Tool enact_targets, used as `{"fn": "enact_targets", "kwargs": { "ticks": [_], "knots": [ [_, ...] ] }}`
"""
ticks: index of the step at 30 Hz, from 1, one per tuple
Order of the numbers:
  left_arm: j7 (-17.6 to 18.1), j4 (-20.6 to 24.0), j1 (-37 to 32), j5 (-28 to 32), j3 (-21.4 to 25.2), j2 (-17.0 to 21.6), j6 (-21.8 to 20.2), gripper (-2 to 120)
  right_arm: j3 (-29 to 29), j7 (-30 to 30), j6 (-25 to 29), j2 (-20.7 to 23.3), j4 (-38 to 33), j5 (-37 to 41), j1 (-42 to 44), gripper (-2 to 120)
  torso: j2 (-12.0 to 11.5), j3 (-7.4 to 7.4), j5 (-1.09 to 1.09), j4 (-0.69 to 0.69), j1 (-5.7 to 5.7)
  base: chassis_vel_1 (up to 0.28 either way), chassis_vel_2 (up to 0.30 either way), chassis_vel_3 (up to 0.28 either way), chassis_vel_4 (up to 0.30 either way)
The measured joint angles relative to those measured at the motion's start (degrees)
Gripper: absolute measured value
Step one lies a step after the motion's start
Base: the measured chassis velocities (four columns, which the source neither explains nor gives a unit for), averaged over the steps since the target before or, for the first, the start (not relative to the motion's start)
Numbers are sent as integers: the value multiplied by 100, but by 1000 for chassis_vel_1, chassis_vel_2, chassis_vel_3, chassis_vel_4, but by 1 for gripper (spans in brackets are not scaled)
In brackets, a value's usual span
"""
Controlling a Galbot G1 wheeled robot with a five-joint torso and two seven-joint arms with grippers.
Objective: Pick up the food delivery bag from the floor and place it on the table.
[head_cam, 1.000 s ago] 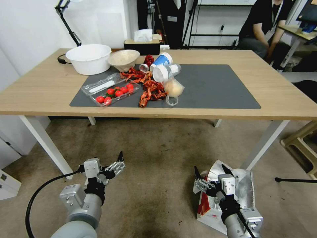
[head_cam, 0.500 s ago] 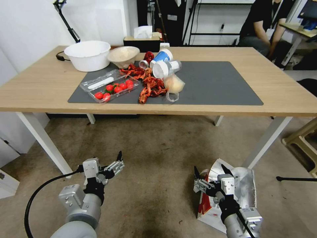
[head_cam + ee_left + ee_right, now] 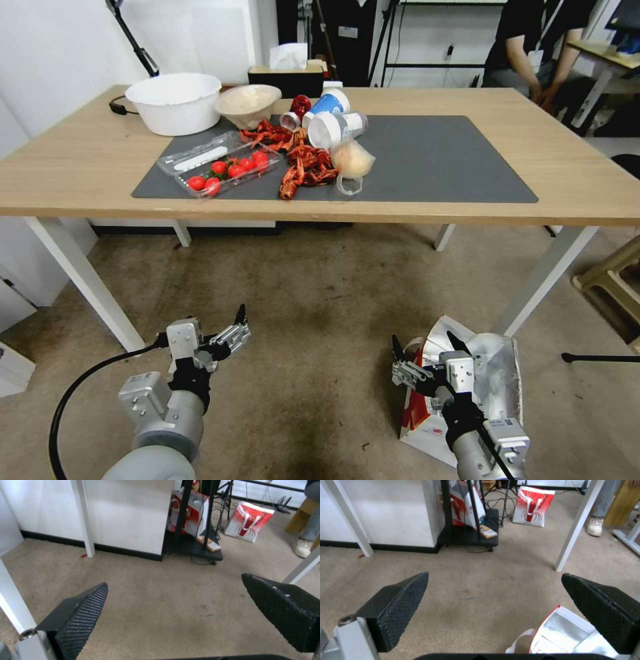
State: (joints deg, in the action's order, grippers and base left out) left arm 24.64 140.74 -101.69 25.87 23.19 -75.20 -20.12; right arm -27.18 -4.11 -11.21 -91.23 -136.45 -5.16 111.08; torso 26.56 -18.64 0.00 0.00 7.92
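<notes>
The food delivery bag (image 3: 500,380) lies open on the floor (image 3: 320,300) by the table's near right leg. It is white with a red side panel and silver foil inside. My right gripper (image 3: 425,345) hangs open just above the bag's left edge, not touching it. In the right wrist view the bag's foil mouth and a white handle (image 3: 566,632) sit below and beside the open gripper (image 3: 495,575). My left gripper (image 3: 237,327) is open over bare floor, as the left wrist view (image 3: 174,580) also shows. The light-wood table (image 3: 100,167) with a dark grey mat (image 3: 433,160) stands ahead.
On the mat's left half are two bowls (image 3: 175,100), a tomato box (image 3: 217,167), crayfish shells (image 3: 303,170), tipped cups (image 3: 333,123) and a bun in clear plastic (image 3: 351,160). White table legs (image 3: 543,280) flank the floor. Another red-and-white bag (image 3: 531,506) stands far off. A yellow stool (image 3: 613,280) stands right.
The whole picture has shifted, so the camera has moved: the table now sits slightly higher and wider in view. Both grippers hold the same open pose; the bag has not been touched.
</notes>
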Motion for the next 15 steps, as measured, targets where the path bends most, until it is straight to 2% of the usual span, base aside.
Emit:
{"fn": "enact_targets", "kwargs": {
  "ticks": [12, 15],
  "knots": [
    [0, 0, -2, -9, 1, -1, 6, 100, 2, 2, 0, 8, 4, 0, 1, 100, -156, 99, 0, 0, -58, 0, 0, 0, 0],
    [1, 0, -5, -12, 6, 1, 12, 100, 5, 7, 0, 12, 10, 1, 2, 100, -284, 185, 0, 0, -99, 0, 0, 0, 0]
  ]
}}
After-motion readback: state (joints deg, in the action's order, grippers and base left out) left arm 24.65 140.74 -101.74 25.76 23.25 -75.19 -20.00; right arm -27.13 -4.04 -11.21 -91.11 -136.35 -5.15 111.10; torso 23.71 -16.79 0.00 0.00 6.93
